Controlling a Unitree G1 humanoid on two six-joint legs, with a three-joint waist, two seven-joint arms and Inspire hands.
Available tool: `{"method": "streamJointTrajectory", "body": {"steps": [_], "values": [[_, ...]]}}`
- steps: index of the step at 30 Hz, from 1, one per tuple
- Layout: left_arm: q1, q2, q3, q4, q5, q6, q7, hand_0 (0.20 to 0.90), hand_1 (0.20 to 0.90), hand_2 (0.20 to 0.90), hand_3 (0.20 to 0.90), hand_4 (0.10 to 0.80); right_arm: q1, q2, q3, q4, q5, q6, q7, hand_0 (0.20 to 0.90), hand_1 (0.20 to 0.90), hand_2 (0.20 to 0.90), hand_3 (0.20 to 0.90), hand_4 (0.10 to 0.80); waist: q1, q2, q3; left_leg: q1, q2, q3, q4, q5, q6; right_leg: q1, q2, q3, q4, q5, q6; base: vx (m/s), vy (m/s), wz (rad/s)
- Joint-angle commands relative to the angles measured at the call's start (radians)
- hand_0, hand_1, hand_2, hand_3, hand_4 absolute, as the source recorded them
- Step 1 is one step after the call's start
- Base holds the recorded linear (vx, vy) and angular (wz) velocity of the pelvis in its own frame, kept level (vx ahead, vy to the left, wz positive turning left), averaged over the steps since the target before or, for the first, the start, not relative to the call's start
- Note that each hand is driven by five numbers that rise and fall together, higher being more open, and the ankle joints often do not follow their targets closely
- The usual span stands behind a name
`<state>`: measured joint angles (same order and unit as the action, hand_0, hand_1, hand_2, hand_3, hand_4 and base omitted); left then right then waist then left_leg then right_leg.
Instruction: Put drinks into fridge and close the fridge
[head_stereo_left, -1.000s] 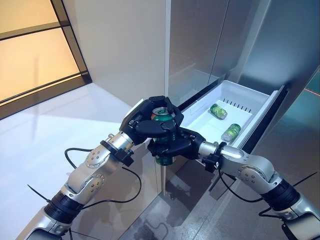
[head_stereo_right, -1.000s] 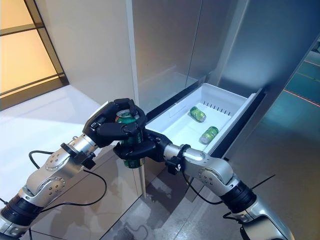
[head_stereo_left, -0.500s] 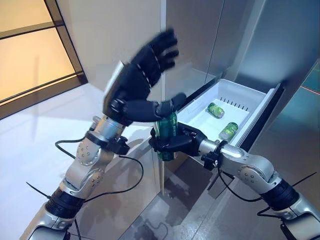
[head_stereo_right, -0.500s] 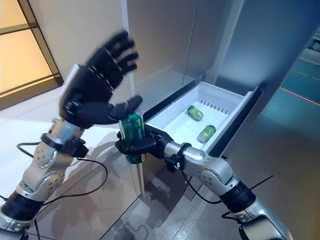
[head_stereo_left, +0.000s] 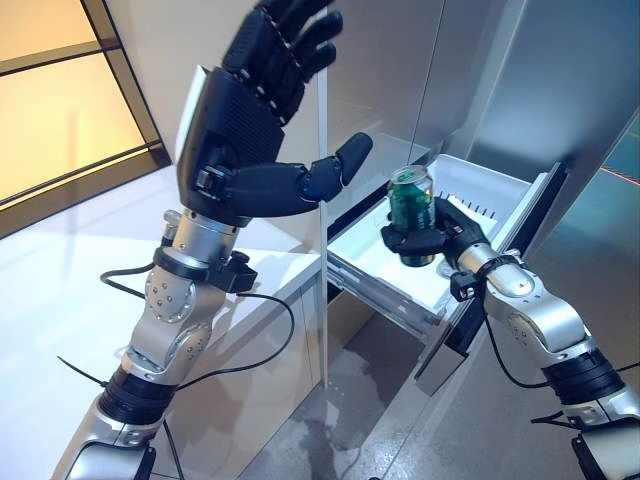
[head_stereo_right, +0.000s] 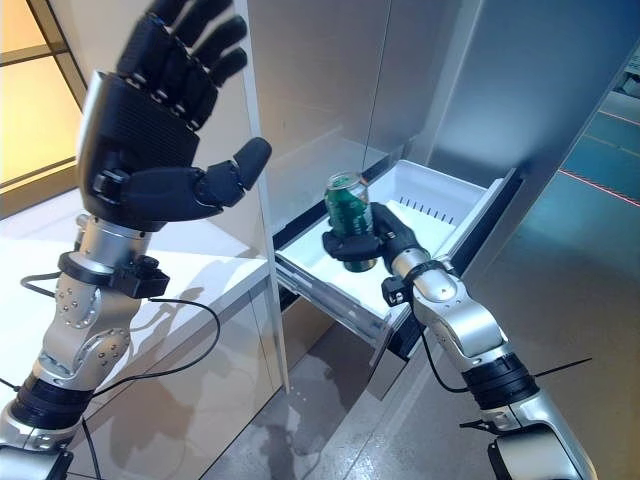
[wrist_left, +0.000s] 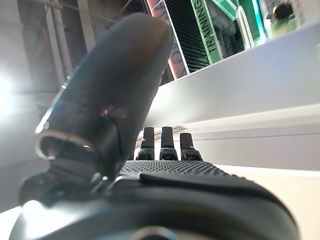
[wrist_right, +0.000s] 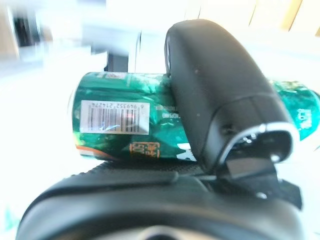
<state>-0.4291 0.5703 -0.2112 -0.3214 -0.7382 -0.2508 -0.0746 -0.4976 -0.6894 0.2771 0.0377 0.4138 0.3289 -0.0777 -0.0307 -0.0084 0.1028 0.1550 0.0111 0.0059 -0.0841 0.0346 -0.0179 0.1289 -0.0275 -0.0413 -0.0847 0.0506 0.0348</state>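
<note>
Right robot hand (head_stereo_left: 432, 235) wraps the upright green metal drink can (head_stereo_left: 410, 205) over the open white plastic fridge drawer (head_stereo_left: 510, 205) at 2 o'clock (ready to lower in); left robot hand (head_stereo_left: 262, 110) splayed, empty, raised clear

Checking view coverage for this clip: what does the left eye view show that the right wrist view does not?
Unlike the right wrist view, the left eye view shows the raised, open left hand and the pulled-out white fridge drawer. Only the right wrist view shows the barcode on the green can. Both show the right hand curled round that can, which stands upright over the drawer.
</note>
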Motion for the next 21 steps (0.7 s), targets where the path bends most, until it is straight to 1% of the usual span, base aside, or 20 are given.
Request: {"method": "streamJointTrajectory", "body": {"steps": [1, 3, 5, 6, 7, 8, 9, 10, 11, 13, 14, 15, 18, 21], "values": [[-0.015, -0.035, 0.007, 0.048, -0.176, 0.159, -0.134, 0.900, 0.900, 0.900, 0.900, 0.800, -0.206, -0.078, -0.171, -0.005, -0.108, -0.235, -0.101, 0.300, 0.300, 0.300, 0.200, 0.100, 0.015, -0.046, -0.077, 0.004, -0.049, -0.033, -0.003, -0.033, 0.041, 0.010, 0.002, 0.027, 0.018, 0.006, 0.008, 0.000, 0.000, 0.00], [0.022, -0.058, -0.020, 0.053, -0.243, 0.264, -0.196, 0.900, 0.900, 0.900, 0.900, 0.800, -0.233, -0.115, -0.165, 0.035, -0.102, -0.240, -0.123, 0.300, 0.300, 0.300, 0.200, 0.100, 0.022, -0.045, -0.071, 0.005, -0.050, -0.037, -0.003, -0.032, 0.041, 0.011, 0.001, 0.023, 0.020, 0.006, 0.008, 0.021, 0.003, 0.01], [0.076, -0.081, -0.063, 0.074, -0.281, 0.368, -0.280, 0.900, 0.900, 0.900, 0.900, 0.800, -0.274, -0.154, -0.152, 0.099, -0.094, -0.234, -0.135, 0.300, 0.300, 0.300, 0.200, 0.100, 0.034, -0.044, -0.065, 0.009, -0.050, -0.043, -0.003, -0.037, 0.042, 0.015, -0.001, 0.017, 0.018, 0.005, 0.009, 0.051, 0.013, 0.03], [0.107, -0.086, -0.086, 0.085, -0.274, 0.401, -0.316, 0.900, 0.900, 0.900, 0.900, 0.800, -0.304, -0.178, -0.135, 0.147, -0.057, -0.240, -0.137, 0.300, 0.300, 0.300, 0.200, 0.100, 0.042, -0.043, -0.061, 0.010, -0.051, -0.045, -0.003, -0.037, 0.042, 0.017, -0.002, 0.013, 0.019, 0.006, 0.008, 0.029, 0.014, 0.05], [0.116, -0.087, -0.093, 0.090, -0.273, 0.410, -0.326, 0.900, 0.900, 0.900, 0.900, 0.800, -0.315, -0.185, -0.128, 0.164, -0.048, -0.243, -0.136, 0.300, 0.300, 0.300, 0.200, 0.100, 0.043, -0.042, -0.060, 0.010, -0.051, -0.045, -0.003, -0.037, 0.042, 0.017, -0.003, 0.011, 0.019, 0.006, 0.008, 0.039, 0.016, 0.07], [0.160, -0.077, -0.132, 0.103, -0.317, 0.459, -0.349, 0.900, 0.900, 0.900, 0.900, 0.800, -0.353, -0.215, -0.104, 0.239, -0.035, -0.247, -0.133, 0.300, 0.300, 0.300, 0.200, 0.100, 0.055, -0.041, -0.055, 0.010, -0.052, -0.051, -0.003, -0.035, 0.042, 0.019, -0.005, 0.005, 0.019, 0.006, 0.009, 0.045, 0.017, 0.05], [0.198, -0.073, -0.156, 0.116, -0.329, 0.491, -0.364, 0.900, 0.900, 0.900, 0.900, 0.800, -0.388, -0.234, -0.077, 0.304, -0.013, -0.261, -0.134, 0.300, 0.300, 0.300, 0.200, 0.100, 0.065, -0.040, -0.052, 0.009, -0.053, -0.055, -0.003, -0.034, 0.042, 0.020, -0.006, 0.000, 0.019, 0.005, 0.010, 0.054, 0.018, 0.06], [0.210, -0.075, -0.162, 0.126, -0.345, 0.524, -0.360, 0.900, 0.900, 0.900, 0.900, 0.800, -0.405, -0.239, -0.063, 0.329, -0.011, -0.263, -0.134, 0.300, 0.300, 0.300, 0.200, 0.100, 0.068, -0.039, -0.051, 0.008, -0.053, -0.056, -0.003, -0.034, 0.042, 0.020, -0.007, -0.003, 0.020, 0.005, 0.010, 0.064, 0.017, 0.06], [0.264, -0.063, -0.200, 0.148, -0.339, 0.576, -0.368, 0.900, 0.900, 0.900, 0.900, 0.800, -0.449, -0.263, -0.029, 0.410, 0.003, -0.276, -0.125, 0.300, 0.300, 0.300, 0.200, 0.100, 0.083, -0.038, -0.047, 0.006, -0.054, -0.062, -0.002, -0.031, 0.042, 0.021, -0.010, -0.014, 0.020, 0.004, 0.011, 0.053, 0.009, 0.12], [0.285, -0.054, -0.225, 0.166, -0.330, 0.576, -0.380, 0.900, 0.900, 0.900, 0.900, 0.800, -0.475, -0.272, -0.010, 0.446, 0.005, -0.284, -0.119, 0.300, 0.300, 0.300, 0.200, 0.100, 0.087, -0.036, -0.045, 0.004, -0.054, -0.065, -0.001, -0.030, 0.042, 0.021, -0.011, -0.018, 0.021, 0.004, 0.012, 0.044, 0.007, 0.21], [0.334, -0.033, -0.266, 0.200, -0.317, 0.584, -0.395, 0.900, 0.900, 0.900, 0.900, 0.800, -0.519, -0.290, 0.029, 0.522, 0.015, -0.307, -0.102, 0.300, 0.300, 0.300, 0.200, 0.100, 0.100, -0.033, -0.040, 0.001, -0.055, -0.070, 0.001, -0.027, 0.042, 0.022, -0.014, -0.026, 0.023, 0.002, 0.013, 0.060, 0.009, 0.19], [0.354, -0.029, -0.279, 0.220, -0.276, 0.589, -0.415, 0.900, 0.900, 0.900, 0.900, 0.800, -0.538, -0.294, 0.045, 0.556, 0.015, -0.313, -0.094, 0.300, 0.300, 0.300, 0.200, 0.100, 0.106, -0.031, -0.038, 0.000, -0.056, -0.073, 0.002, -0.026, 0.043, 0.023, -0.015, -0.032, 0.025, 0.000, 0.013, 0.081, 0.004, 0.12], [0.400, -0.008, -0.329, 0.315, -0.159, 0.571, -0.447, 0.900, 0.900, 0.900, 0.900, 0.800, -0.592, -0.303, 0.093, 0.663, 0.019, -0.327, -0.066, 0.300, 0.300, 0.300, 0.200, 0.100, 0.128, -0.030, -0.027, -0.005, -0.059, -0.087, 0.005, -0.022, 0.044, 0.023, -0.020, -0.046, 0.031, -0.001, 0.015, 0.092, -0.019, 0.18], [0.420, -0.001, -0.378, 0.458, -0.008, 0.492, -0.425, 0.900, 0.900, 0.900, 0.900, 0.800, -0.630, -0.291, 0.127, 0.740, 0.012, -0.325, -0.041, 0.300, 0.300, 0.300, 0.200, 0.100, 0.145, -0.031, -0.012, -0.003, -0.060, -0.099, 0.008, -0.030, 0.045, 0.028, -0.021, -0.055, 0.036, -0.012, 0.016, 0.145, -0.055, 0.18]]}}
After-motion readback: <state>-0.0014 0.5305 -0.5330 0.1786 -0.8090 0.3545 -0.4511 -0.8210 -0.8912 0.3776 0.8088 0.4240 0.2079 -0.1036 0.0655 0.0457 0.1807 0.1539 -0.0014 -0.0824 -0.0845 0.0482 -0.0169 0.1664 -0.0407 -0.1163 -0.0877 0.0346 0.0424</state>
